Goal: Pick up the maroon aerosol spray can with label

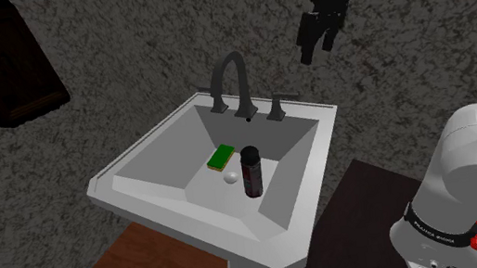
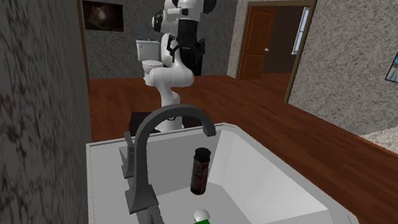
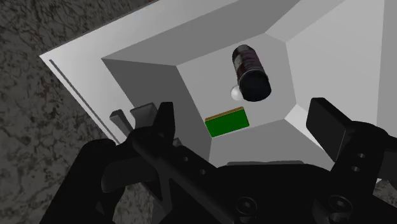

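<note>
Sink (image 1: 151, 162) — spray can (image 1: 251, 171) label indistinct

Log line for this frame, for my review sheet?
hand: open, high over sink, clear of can | spray can: upright in basin, not held | sponge: beside can

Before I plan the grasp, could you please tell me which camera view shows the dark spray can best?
The second exterior view: the spray can stands side-on, upright in the sink, full height visible. The shoulder view sees it from above, near a green sponge. The wrist view looks down on its black cap, foreshortened.
</note>
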